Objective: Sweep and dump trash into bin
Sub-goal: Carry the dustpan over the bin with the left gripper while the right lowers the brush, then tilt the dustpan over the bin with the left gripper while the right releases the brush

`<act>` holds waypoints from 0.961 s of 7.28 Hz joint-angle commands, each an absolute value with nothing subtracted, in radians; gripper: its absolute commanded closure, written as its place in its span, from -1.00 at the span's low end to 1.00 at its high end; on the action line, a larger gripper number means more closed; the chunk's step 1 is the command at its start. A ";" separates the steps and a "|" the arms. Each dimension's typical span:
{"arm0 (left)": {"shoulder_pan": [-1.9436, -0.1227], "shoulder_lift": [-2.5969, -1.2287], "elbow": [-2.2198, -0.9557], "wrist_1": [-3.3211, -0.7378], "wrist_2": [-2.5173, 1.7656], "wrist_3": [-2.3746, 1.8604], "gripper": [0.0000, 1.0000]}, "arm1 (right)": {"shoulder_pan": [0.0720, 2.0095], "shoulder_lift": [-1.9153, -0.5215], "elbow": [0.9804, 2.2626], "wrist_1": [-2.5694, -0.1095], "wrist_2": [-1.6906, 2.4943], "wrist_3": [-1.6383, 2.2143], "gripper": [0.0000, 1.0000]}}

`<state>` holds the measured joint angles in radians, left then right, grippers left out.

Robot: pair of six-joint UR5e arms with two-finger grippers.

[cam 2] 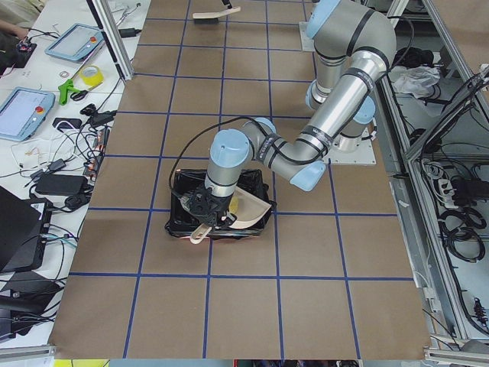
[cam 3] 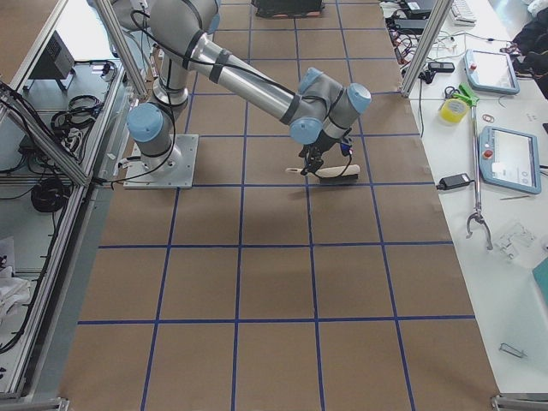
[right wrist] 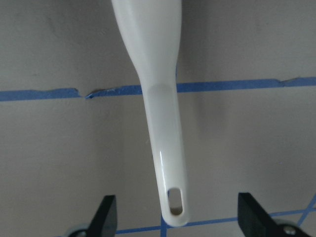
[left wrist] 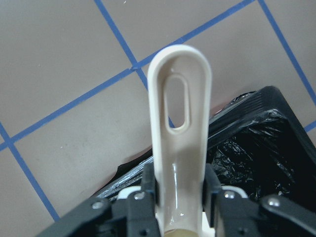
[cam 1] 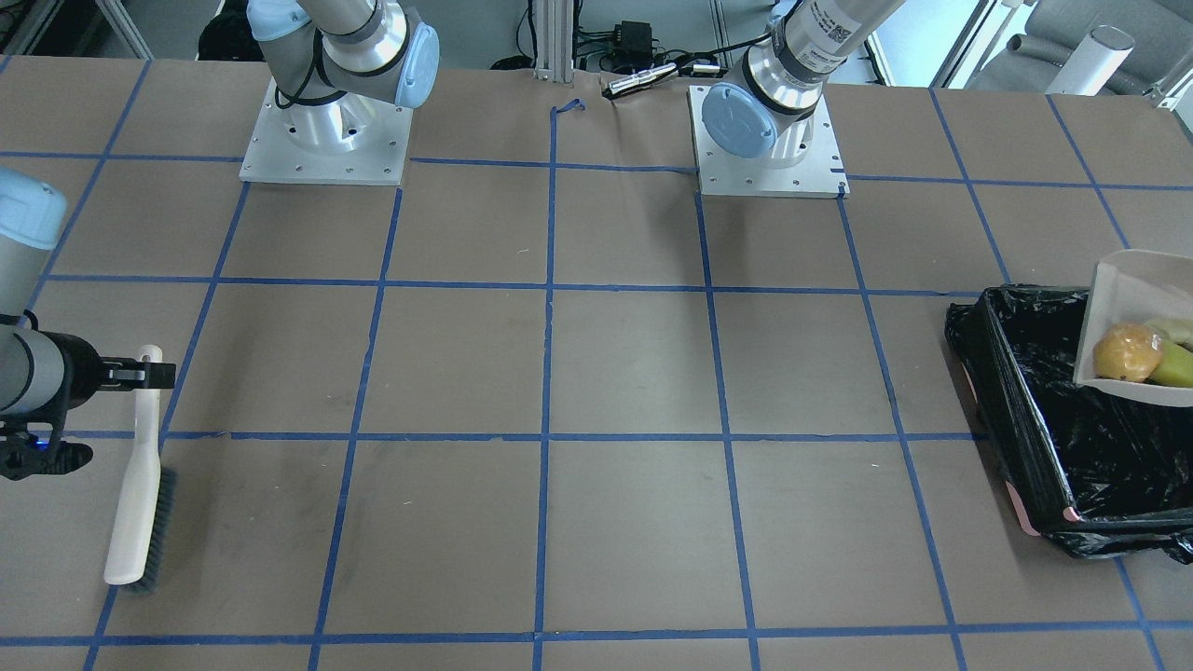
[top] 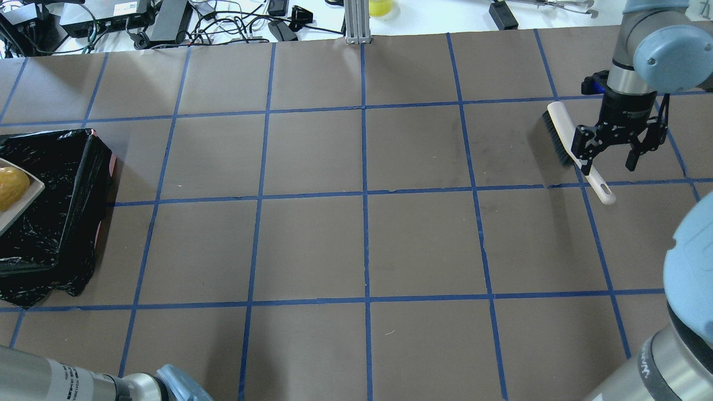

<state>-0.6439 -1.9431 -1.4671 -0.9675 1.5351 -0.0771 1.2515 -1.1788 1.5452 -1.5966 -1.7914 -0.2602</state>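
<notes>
My left gripper (left wrist: 180,190) is shut on the beige dustpan's handle (left wrist: 180,123) and holds the dustpan (cam 1: 1132,298) tilted over the bin (cam 1: 1035,410), a box lined with a black bag. In the pan lie a golden-brown lump (cam 1: 1127,352), a yellow-green wedge (cam 1: 1176,365) and a pale piece (cam 1: 1176,329) at the frame edge. The overhead view shows the bin (top: 55,223) and the lump (top: 11,186). My right gripper (top: 609,159) is open above the handle of a white brush (top: 562,133) that lies on the table. The handle (right wrist: 165,148) shows between the spread fingers.
The table is brown paper with a blue tape grid (cam 1: 548,435). The two arm bases (cam 1: 326,130) stand at the robot's side. The brush (cam 1: 140,485) lies at the far end from the bin. Cables and boxes (top: 167,22) lie beyond the table's far edge.
</notes>
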 commanded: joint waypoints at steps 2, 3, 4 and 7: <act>-0.667 -1.945 -1.482 -0.858 1.537 -0.075 1.00 | 1.256 -1.429 1.555 -1.542 -1.670 -0.258 -0.99; -0.690 -1.933 -1.482 -0.801 1.560 -0.071 1.00 | 1.272 -1.487 1.557 -1.499 -1.631 -0.243 -0.99; -0.724 -1.925 -1.488 -0.789 1.577 -0.071 1.00 | 1.310 -1.521 1.557 -1.499 -1.631 -0.171 -0.99; -0.747 -1.925 -1.512 -0.637 1.575 -0.002 1.00 | 1.477 -1.668 1.557 -1.502 -1.628 -0.058 -1.00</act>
